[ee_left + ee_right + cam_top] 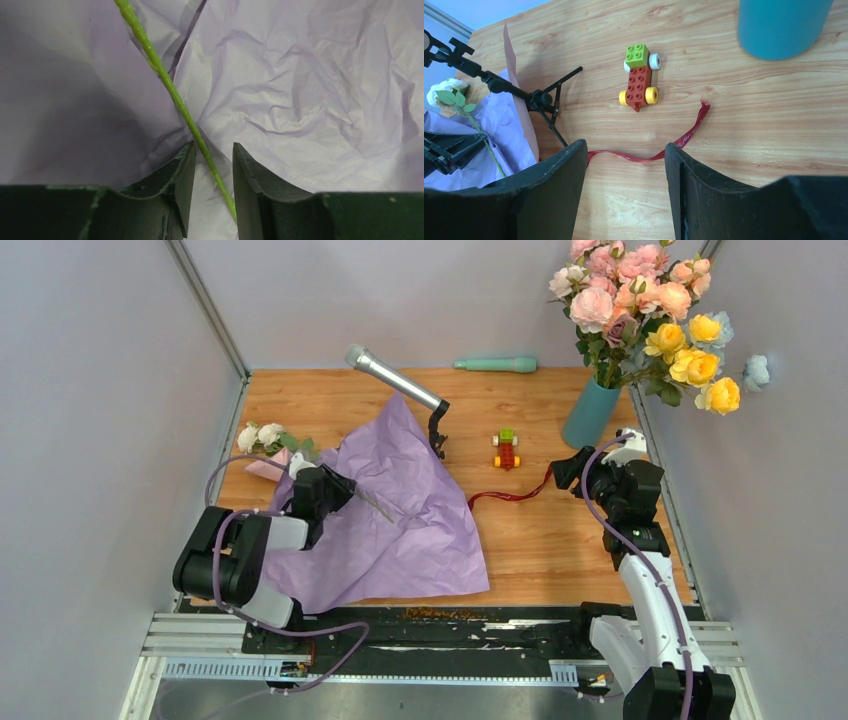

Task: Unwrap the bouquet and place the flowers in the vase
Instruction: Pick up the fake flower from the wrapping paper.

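Rose stem (172,92) slants between the parted jaws of my left gripper (213,150), unpinched; my right gripper (625,146) hangs open, well away.

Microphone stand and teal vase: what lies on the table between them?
A toy brick car lies between the microphone stand and the vase; the top view shows it.

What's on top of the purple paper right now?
One thin green stem lies across the purple paper, passing between the fingers of the left gripper. Anything beneath the crumpled sheet is covered and cannot be seen.
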`<state>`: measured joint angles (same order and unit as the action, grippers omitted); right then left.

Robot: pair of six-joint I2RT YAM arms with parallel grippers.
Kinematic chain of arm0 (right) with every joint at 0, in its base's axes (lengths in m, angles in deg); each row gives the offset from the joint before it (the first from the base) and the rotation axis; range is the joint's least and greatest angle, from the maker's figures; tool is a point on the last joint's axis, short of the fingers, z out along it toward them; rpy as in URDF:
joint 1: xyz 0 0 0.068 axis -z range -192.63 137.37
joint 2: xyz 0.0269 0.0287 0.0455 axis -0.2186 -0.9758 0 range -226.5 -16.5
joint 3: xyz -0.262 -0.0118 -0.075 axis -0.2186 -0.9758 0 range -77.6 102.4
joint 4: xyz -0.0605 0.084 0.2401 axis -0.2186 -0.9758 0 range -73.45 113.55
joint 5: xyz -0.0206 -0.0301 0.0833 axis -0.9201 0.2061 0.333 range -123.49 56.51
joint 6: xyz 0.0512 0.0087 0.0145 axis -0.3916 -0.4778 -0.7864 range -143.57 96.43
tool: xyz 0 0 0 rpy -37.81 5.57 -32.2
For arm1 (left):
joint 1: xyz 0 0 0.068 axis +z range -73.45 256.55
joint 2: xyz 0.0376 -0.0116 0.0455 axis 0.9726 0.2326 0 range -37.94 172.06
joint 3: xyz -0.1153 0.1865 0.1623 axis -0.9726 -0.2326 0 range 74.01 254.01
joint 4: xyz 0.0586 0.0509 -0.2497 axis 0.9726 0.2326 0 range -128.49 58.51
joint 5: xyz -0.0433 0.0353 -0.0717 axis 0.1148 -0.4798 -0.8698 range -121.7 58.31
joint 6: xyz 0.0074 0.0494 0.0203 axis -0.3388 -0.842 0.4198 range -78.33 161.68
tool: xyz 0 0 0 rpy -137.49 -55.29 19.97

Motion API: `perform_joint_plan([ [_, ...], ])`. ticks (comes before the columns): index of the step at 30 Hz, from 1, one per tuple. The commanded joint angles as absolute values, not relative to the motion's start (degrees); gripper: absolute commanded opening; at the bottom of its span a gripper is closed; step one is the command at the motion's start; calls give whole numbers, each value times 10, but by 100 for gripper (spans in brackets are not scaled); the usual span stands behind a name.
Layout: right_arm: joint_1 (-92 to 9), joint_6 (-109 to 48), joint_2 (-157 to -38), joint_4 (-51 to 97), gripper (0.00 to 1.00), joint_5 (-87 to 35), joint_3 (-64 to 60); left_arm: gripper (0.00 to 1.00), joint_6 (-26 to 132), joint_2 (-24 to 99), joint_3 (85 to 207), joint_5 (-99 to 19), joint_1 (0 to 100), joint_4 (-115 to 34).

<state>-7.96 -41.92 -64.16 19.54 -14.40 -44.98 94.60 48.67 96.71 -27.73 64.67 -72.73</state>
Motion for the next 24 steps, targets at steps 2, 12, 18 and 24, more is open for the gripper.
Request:
perform_joint_plan([
  [2,-81,-416,-644,212,59,-135,-453,39,976,506,962,-255,648,-781],
  [12,-81,-414,-646,213,59,-133,-450,32,1004,550,963,-252,649,-806],
  [18,-81,-413,-647,214,59,-133,-450,22,1022,570,962,-248,648,-829],
  [24,-81,-411,-648,213,59,-132,-449,9,1032,557,951,-248,648,-855],
])
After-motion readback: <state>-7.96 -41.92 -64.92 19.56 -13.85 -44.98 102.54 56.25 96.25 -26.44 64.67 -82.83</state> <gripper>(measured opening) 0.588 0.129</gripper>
